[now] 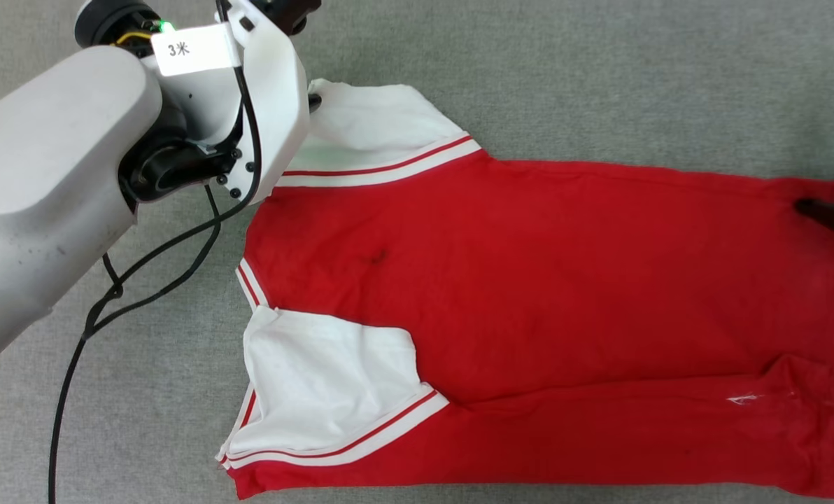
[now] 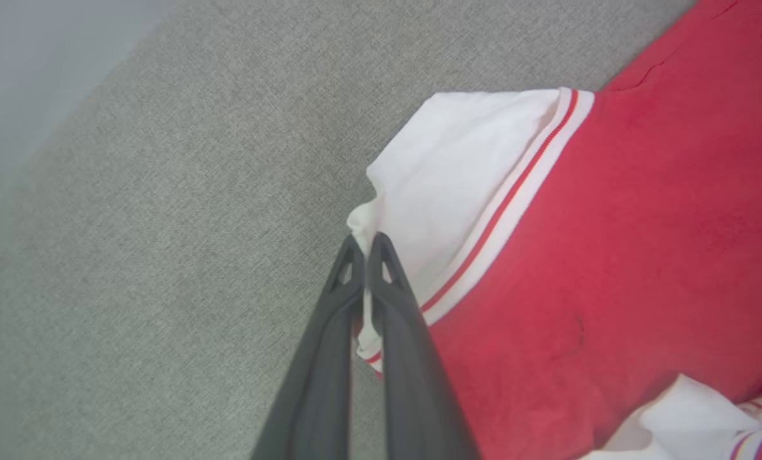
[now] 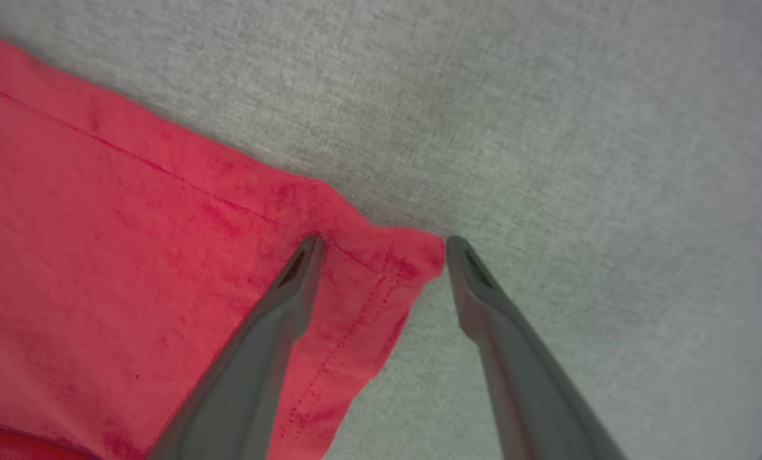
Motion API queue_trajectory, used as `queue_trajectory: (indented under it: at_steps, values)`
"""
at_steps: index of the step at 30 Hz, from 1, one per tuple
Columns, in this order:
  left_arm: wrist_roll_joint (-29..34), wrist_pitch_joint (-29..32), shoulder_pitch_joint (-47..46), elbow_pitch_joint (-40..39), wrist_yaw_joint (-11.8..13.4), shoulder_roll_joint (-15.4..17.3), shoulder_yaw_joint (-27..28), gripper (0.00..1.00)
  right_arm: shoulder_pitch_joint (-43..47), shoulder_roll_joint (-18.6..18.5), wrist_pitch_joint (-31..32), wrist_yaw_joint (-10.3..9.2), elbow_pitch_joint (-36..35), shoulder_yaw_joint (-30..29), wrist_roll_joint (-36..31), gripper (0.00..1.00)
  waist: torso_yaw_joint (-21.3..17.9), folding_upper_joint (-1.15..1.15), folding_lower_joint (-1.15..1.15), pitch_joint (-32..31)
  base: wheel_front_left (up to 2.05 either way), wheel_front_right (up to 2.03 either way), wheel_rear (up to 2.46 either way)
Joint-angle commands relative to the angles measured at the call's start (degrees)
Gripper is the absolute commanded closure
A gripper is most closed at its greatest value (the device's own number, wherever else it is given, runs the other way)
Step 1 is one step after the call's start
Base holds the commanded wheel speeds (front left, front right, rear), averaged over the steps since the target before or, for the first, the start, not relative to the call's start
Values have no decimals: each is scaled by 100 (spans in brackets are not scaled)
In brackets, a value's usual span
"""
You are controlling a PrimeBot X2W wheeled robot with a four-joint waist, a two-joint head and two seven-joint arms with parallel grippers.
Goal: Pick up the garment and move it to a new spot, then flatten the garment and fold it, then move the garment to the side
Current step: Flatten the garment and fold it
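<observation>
Currently: red soft-fabric jersey garment (image 1: pixel 543 280) with white sleeves lies flat on grey cloth-covered desk (image 1: pixel 599 70). Long axis runs left-right across head view, collar end to robot's left, hem to its right. Near long edge looks turned over onto the body.

Left end effector (image 2: pixel 366 246) clenched on tip of far white sleeve (image 2: pixel 445 166), cloth pinched between its fingers. Right end effector (image 3: pixel 384 246) released, fingers spread either side of far hem corner (image 3: pixel 413 259), one over red cloth, one over bare desk.

Both sit on far long edge, one at each end. Judgement: right must close on the corner before that edge is drawn toward the robot.
</observation>
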Motion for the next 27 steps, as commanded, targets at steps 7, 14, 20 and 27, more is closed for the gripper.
queue_trajectory:
  at_steps: [7,14,20,27]
  values:
    - [-5,-144,-96,-12,3,62,-90,100,446,321,-202,6,562,618,219,0,128,0,-1,235,0,0,0]
    - [-46,-332,74,77,4,66,-145,100,273,114,-850,4,702,644,325,100,31,0,-1,-143,0,0,0]
    - [-80,-501,305,2,3,105,-169,100,270,-40,-1369,-3,584,662,569,100,0,0,-1,-654,0,0,0]
    - [-71,-710,879,-423,4,440,-187,100,897,-342,-2097,-3,246,765,828,100,26,0,-1,-1321,0,0,0]
